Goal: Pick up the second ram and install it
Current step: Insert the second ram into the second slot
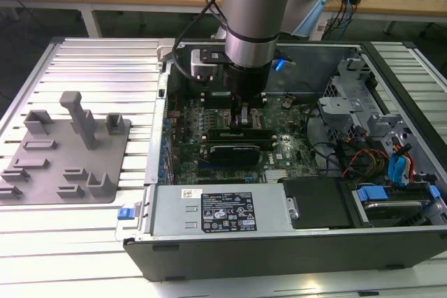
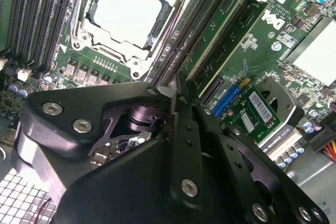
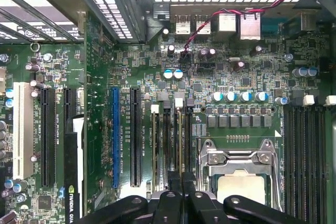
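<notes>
My gripper [image 1: 241,122] reaches down into the open computer case, over the motherboard beside the CPU socket [image 3: 239,182]. In both wrist views its black fingers [image 2: 181,129] are closed together with no visible gap. The gripper's tips [image 3: 181,184] sit right over the long black memory slots [image 3: 170,145], which run away from the gripper [image 2: 172,98] next to the socket [image 2: 126,9]. The second ram is hidden; I cannot tell whether it is pinched between the fingertips or sits in a slot under them.
A black expansion card [image 1: 237,146] lies just in front of the gripper, with a power supply [image 1: 216,211] along the case front. Drive cage and cables [image 1: 363,123] fill the exterior view's right. A grey parts fixture [image 1: 66,151] rests on the slatted table at the left.
</notes>
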